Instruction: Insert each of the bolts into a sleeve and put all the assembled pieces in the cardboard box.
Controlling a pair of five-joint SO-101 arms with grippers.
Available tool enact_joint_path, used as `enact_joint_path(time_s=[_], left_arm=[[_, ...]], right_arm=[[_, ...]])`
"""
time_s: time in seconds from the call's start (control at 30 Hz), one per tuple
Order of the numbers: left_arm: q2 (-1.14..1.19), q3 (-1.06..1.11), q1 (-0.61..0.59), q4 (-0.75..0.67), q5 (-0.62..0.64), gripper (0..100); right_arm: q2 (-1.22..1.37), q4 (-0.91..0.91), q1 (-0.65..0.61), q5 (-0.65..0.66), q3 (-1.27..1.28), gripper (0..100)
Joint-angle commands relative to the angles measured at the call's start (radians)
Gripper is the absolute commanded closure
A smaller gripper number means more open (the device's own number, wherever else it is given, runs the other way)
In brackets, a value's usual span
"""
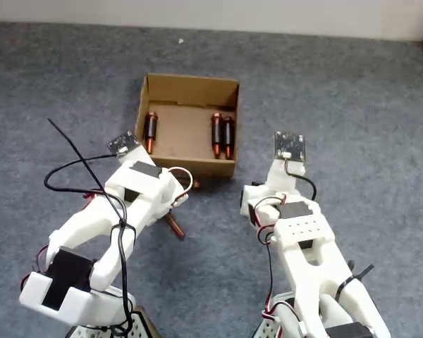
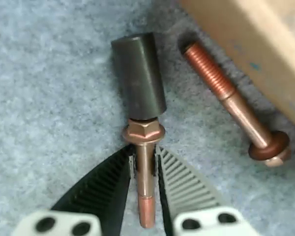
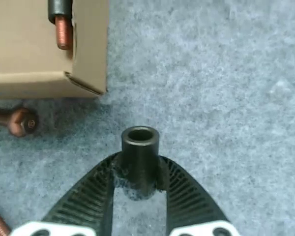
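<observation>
Nearby, a loose bolt lies beside the cardboard box.

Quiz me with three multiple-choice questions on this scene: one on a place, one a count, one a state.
1. Where does the loose bolt lie? A on the carpet beside the cardboard box; B inside that box; C gripped by an arm.
2. How many assembled pieces lie in the box? A one; B five; C three.
3. The fingers of the right gripper are: A open, empty; B shut on a dark sleeve; C shut on a bolt.
Answers: 1 A, it rests outside the box wall; 2 C, three show from above; 3 B, they clamp it.
</observation>
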Motion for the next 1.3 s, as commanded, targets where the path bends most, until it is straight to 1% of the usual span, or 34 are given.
enact_joint_path(time_s=[0.0,0.1,0.17,0.27,0.33,0.43,0.53,0.67,0.9,1.03,1.13,1.27], left_arm=[[-0.036,-0.018,-0.019,0.072,0.003,99],[-0.13,-0.024,-0.018,0.14,0.002,99],[-0.22,-0.016,-0.022,0.161,-0.04,99],[-0.377,0.061,-0.028,0.138,-0.075,99],[-0.484,0.127,-0.028,0.109,-0.083,99],[-0.651,0.211,-0.027,0.049,-0.189,99],[-0.832,0.286,-0.028,0.015,-0.276,100],[-1.059,0.378,-0.027,-0.028,-0.384,100],[-1.403,0.489,-0.019,-0.035,-0.531,100],[-1.558,0.493,-0.018,-0.04,-0.546,100],[-1.63,0.495,-0.018,-0.084,-0.546,100],[-1.659,0.495,0.008,-0.135,-0.546,100]], right_arm=[[-0.038,-0.015,0.008,0.002,-0.013,99.4],[-0.064,-0.013,0.005,0.003,-0.007,99.4],[-0.133,0.005,0.01,0.003,0.001,99.4],[-0.285,0.073,0.001,0.003,0.042,99.4],[-0.387,0.087,-0.015,0.003,0.079,99.4],[-0.507,0.087,-0.018,0.003,0.128,99.4],[-0.582,0.085,-0.047,0.014,0.176,99.4],[-0.67,0.082,-0.111,0.097,0.222,99.4],[-0.886,0.082,-0.176,0.107,0.305,99.4],[-1.038,0.082,-0.217,0.109,0.367,99.4],[-1.153,0.082,-0.272,0.115,0.424,99.4],[-1.29,0.081,-0.348,0.227,0.512,99.4]])
